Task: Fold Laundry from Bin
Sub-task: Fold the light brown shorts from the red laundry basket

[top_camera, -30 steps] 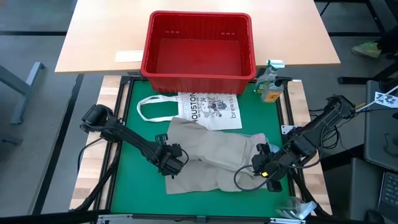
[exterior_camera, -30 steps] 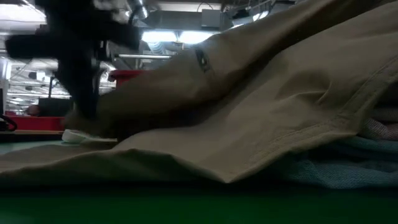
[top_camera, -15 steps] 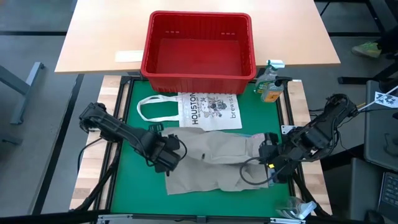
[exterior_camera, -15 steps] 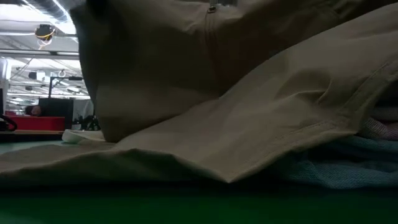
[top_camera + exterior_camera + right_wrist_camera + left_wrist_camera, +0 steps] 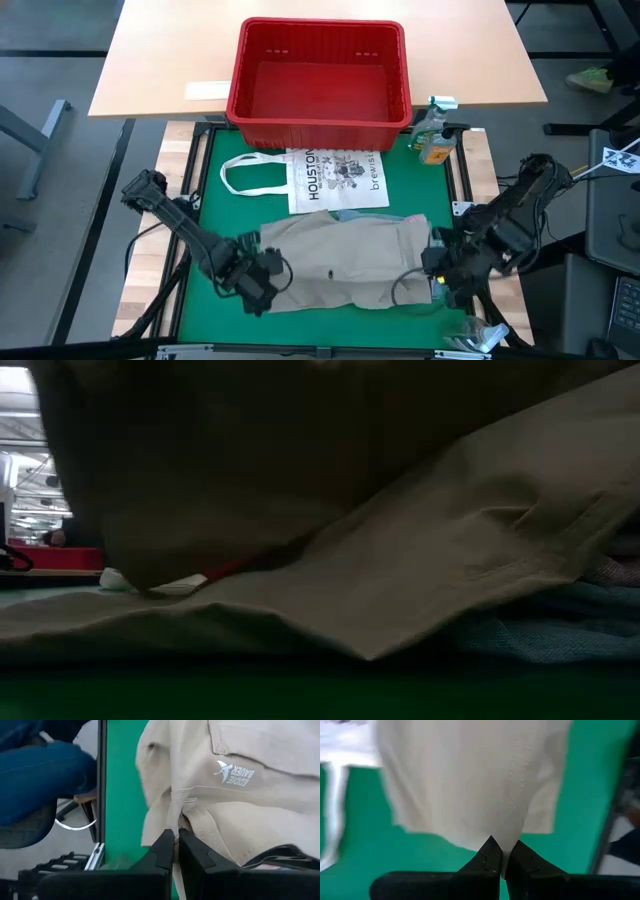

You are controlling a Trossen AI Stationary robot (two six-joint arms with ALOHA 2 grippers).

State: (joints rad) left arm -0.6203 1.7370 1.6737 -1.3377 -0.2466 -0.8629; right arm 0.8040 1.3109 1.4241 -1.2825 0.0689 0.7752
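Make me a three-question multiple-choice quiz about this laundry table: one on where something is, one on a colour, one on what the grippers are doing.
1. Where does the flat white printed tote bag lie?
A. inside the basket
B. on the green mat, between the basket and the garment
C. on the floor

2. What colour is the slotted plastic basket?
A. red
B. blue
C. grey

3. How do the left gripper and right gripper stand?
A. both open above the mat
B. one open
C. both shut on the khaki cloth garment

Answers: 1 B, the high view shows it there. 2 A, its walls are red. 3 C, each wrist view shows cloth pinched between closed fingers.
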